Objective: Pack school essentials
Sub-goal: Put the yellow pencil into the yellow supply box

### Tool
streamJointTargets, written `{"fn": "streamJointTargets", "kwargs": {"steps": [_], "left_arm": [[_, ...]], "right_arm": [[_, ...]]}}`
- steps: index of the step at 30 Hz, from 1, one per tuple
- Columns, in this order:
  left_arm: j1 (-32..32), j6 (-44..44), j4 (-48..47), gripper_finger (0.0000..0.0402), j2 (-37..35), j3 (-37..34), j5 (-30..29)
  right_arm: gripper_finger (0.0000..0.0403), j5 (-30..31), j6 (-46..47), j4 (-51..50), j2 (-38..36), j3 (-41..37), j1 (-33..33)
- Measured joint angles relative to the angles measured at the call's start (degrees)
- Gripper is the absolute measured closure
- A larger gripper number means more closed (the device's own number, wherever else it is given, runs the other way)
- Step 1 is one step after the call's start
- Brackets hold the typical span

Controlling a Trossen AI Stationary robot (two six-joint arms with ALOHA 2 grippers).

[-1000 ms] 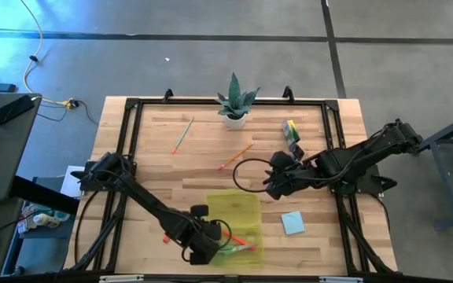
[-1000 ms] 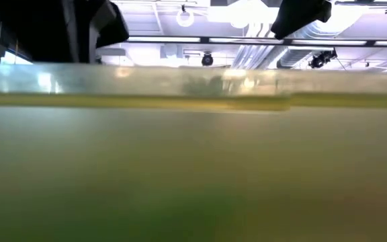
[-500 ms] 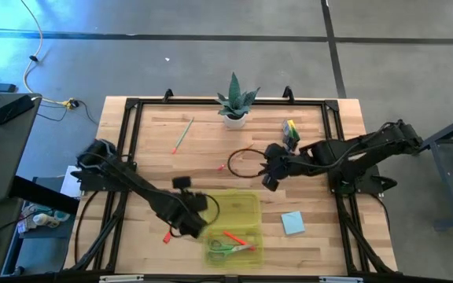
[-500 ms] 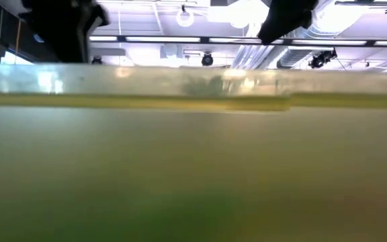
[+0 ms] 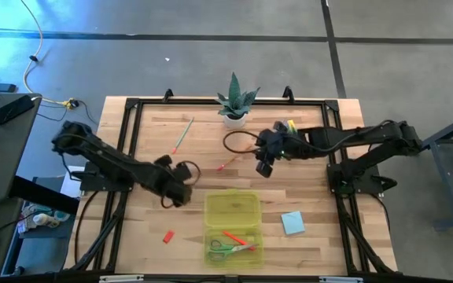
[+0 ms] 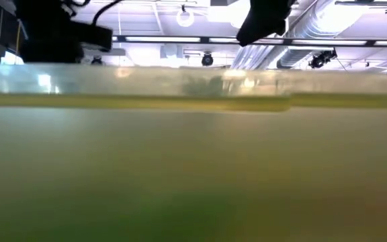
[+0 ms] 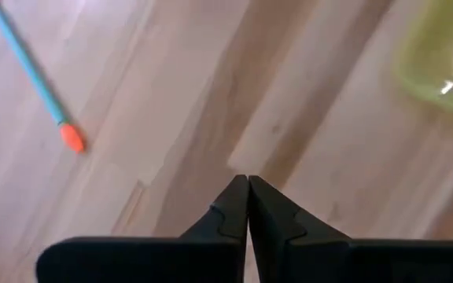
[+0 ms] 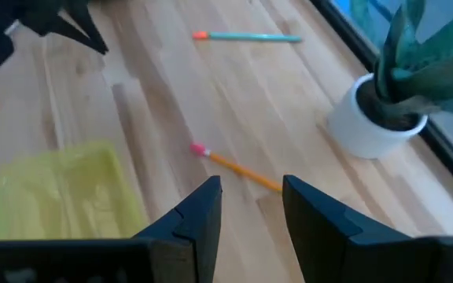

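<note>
A translucent yellow-green case [image 5: 232,226] lies open near the table's front edge, with green-handled scissors [image 5: 226,248] and a red marker [image 5: 233,236] in it. My left gripper [image 5: 175,194] is moving left of the case, shut and empty [image 7: 248,185]. My right gripper [image 5: 263,167] hangs open [image 8: 252,189] over the orange pencil [image 8: 238,169], which lies flat on the wood [image 5: 228,163]. A pale pencil [image 5: 182,135] lies at the far left. A tiny red eraser [image 5: 167,236] sits left of the case. The blue notepad [image 5: 292,222] lies right of it.
A small potted spiky plant [image 5: 234,102] stands at the far edge. The crayon box [image 5: 291,129] shows partly behind my right arm. A black frame [image 5: 132,110] runs around the wooden top. In the low view the case's wall [image 6: 193,168] fills nearly the whole picture.
My left gripper has left the case's near end and swung toward the table's left and far side, still moving over bare wood left of the case. My right gripper has moved toward the far edge and a little left, over the orange pencil. Scissors and marker stay in the case.
</note>
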Motion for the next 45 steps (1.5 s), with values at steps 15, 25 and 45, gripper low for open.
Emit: {"fn": "streamJointTargets", "kwargs": {"steps": [15, 25, 45], "left_arm": [[10.54, -1.18, 6.07, 0.0401, -12.88, -13.76, 0.08], [18.99, -0.39, 5.94, 0.0392, -15.86, -14.51, -0.54], [33.72, 22.99, 24.32, 0.0385, -14.99, -14.63, 11.34]], "right_arm": [[0.0246, -7.77, -13.24, 13.96, 7.16, -0.09, -8.71], [0.0222, -14.25, -24.87, 20.13, 14.54, 0.0, -10.02], [0.0222, -24.24, -32.18, 15.25, 28.32, 11.05, -12.28]]}}
